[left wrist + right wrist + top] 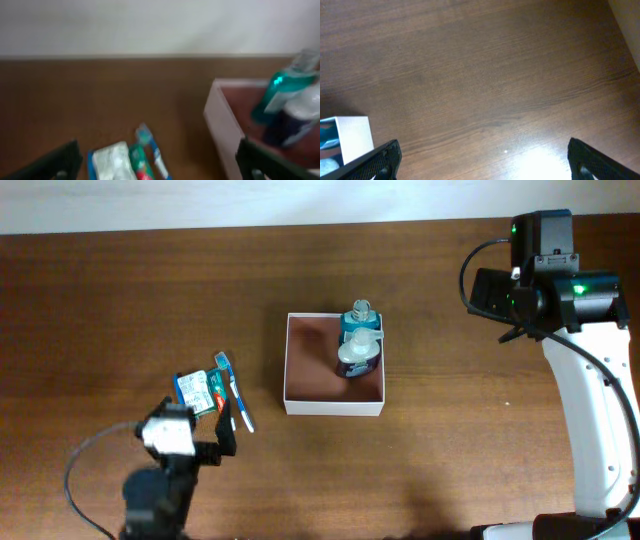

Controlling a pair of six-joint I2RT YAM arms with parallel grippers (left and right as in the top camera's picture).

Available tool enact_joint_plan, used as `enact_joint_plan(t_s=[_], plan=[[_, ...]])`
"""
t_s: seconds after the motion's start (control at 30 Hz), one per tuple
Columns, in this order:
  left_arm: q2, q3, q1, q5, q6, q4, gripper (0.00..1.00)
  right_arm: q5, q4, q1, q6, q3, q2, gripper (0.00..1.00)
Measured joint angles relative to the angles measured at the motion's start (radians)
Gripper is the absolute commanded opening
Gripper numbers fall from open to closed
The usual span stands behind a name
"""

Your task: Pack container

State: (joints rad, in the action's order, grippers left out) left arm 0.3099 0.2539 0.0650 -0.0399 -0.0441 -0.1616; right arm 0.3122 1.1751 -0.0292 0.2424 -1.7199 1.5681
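Toothbrush lies near the container — apart, table between

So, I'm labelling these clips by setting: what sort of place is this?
Likely a robotics lab bench: two robot arms at a wooden table, a white container holding toiletry bottles.

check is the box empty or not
Partly filled: a teal bottle and a white bottle sit inside the box; its left half is bare.

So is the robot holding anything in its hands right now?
No, nothing. The left gripper is open and empty, close to the toothbrush and the toothpaste. The right gripper is open and empty too, over the table.
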Motion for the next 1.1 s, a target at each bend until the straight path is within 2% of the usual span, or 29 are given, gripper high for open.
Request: enact_joint_plan(t_s=[0.2, 0.3, 0.4, 0.43, 0.5, 0.63, 0.83, 1.1], plan=[[0.501, 0.401, 0.0, 0.059, 0.0, -0.235, 0.99, 0.002, 0.0, 0.0, -0.003, 0.002, 0.0, 0.99], [0.684, 0.547, 0.0, 0.066, 0.0, -0.283, 0.99, 0.002, 0.0, 0.0, -0.003, 0.002, 0.001, 0.99], [0.791, 0.613, 0.0, 0.05, 0.0, -0.287, 0.99, 0.002, 0.0, 0.0, -0.003, 0.002, 0.001, 0.99], [0.837, 0.627, 0.0, 0.04, 0.0, -0.28, 0.93, 0.002, 0.0, 0.0, -0.003, 0.002, 0.001, 0.99], [0.883, 0.627, 0.0, 0.04, 0.003, -0.278, 0.83, 0.002, 0.0, 0.0, -0.003, 0.002, 0.002, 0.99], [0.957, 0.627, 0.0, 0.052, -0.01, -0.315, 0.83, 0.002, 0.0, 0.0, -0.003, 0.002, 0.002, 0.99], [1.023, 0.627, -0.027, 0.09, -0.152, -0.371, 0.78, 0.002, 0.0, 0.0, -0.003, 0.002, 0.002, 0.99], [1.156, 0.627, -0.08, 0.096, -0.232, -0.371, 0.78, 0.002, 0.0, 0.0, -0.003, 0.002, 0.002, 0.98]])
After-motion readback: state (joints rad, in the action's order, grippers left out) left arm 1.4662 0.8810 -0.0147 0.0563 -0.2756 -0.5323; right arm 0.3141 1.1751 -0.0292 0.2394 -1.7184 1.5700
